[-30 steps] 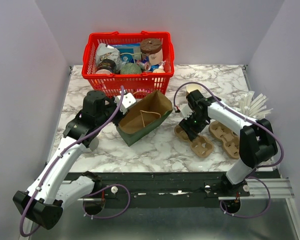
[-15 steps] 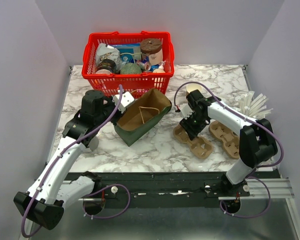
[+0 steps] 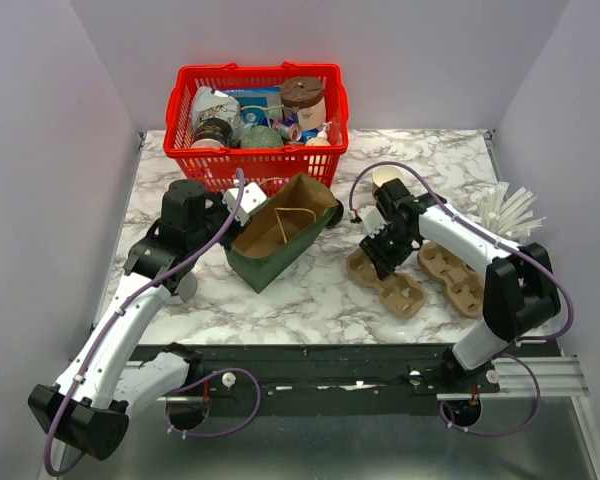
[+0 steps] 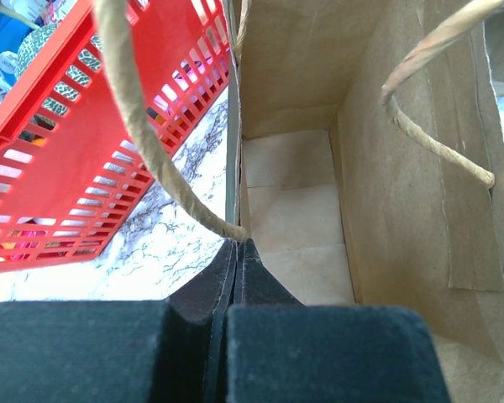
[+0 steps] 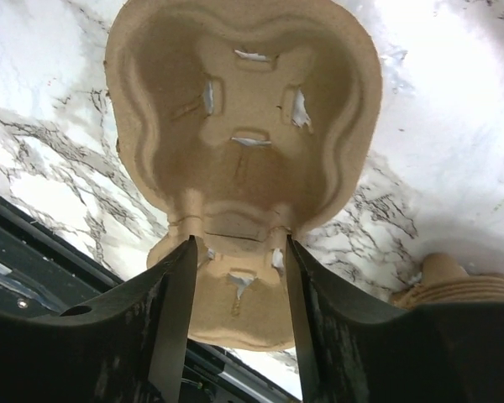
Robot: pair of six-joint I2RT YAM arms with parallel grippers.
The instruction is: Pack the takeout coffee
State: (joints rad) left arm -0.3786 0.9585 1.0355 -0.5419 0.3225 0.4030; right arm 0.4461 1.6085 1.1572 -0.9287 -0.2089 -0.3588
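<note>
The takeout coffee [image 3: 385, 177], a small cup with a white inside, stands at the back of the table, partly hidden behind my right arm. My right gripper [image 3: 376, 262] [image 5: 239, 243] is away from it. Its two fingers press on either side of the narrow waist of a brown pulp cup carrier [image 3: 388, 281] [image 5: 244, 109] lying on the marble. My left gripper [image 3: 242, 214] [image 4: 236, 245] is shut on the near rim of the paper bag [image 3: 285, 236] [image 4: 294, 210]. The bag lies tilted with its mouth open and nothing inside it.
A red basket [image 3: 255, 160] [image 4: 76, 168] full of groceries, a brown-lidded cup [image 3: 302, 98] among them, stands just behind the bag. A second pulp carrier [image 3: 452, 276] lies right of the first. A fan of white strips [image 3: 510, 212] sits at the right edge.
My right jaws have closed in onto the carrier's waist. The bag held by my left gripper has shifted slightly toward the basket.
</note>
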